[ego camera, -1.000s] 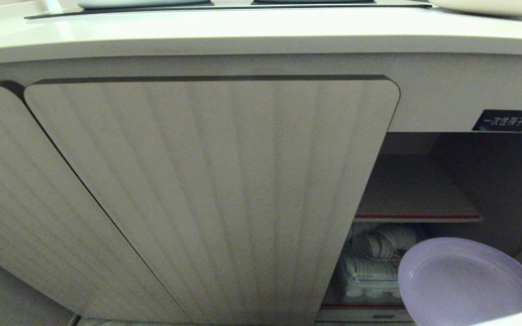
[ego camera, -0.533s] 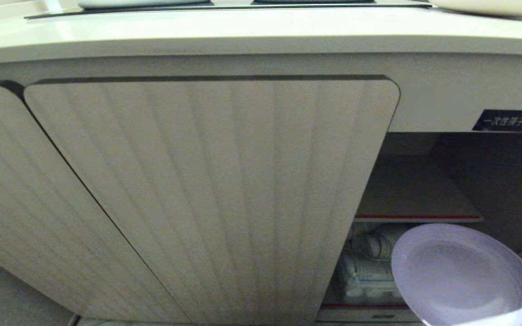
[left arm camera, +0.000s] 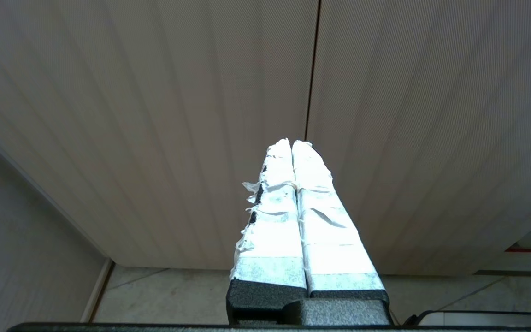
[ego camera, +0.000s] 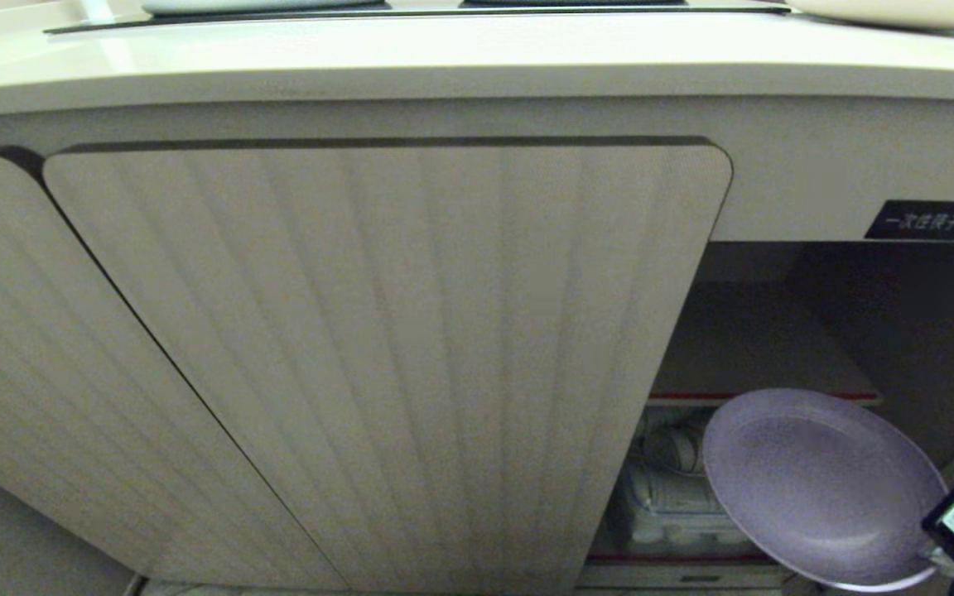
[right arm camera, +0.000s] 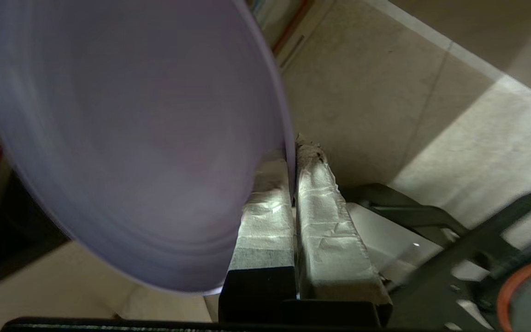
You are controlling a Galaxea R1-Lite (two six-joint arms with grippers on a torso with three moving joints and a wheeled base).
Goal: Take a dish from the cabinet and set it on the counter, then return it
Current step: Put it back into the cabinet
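Taped fingers [right arm camera: 321, 193] of the right gripper [right arm camera: 292, 152] pinch the lavender plate [ego camera: 816, 484] by its rim, which leaves its tilted face free of the cabinet [ego camera: 394, 348] opening beyond. Left gripper [left arm camera: 292, 144] hangs clenched on nothing, facing the ribbed doors.

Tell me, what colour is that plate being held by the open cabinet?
Plain matte lavender-purple, no pattern. The plate shows best in the head view.

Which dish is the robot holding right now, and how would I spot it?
Find the cabinet's open compartment under the black label. In front of it, the right gripper pinches the dish by its rim. It is plain lavender, unlike the white stacked ware inside.
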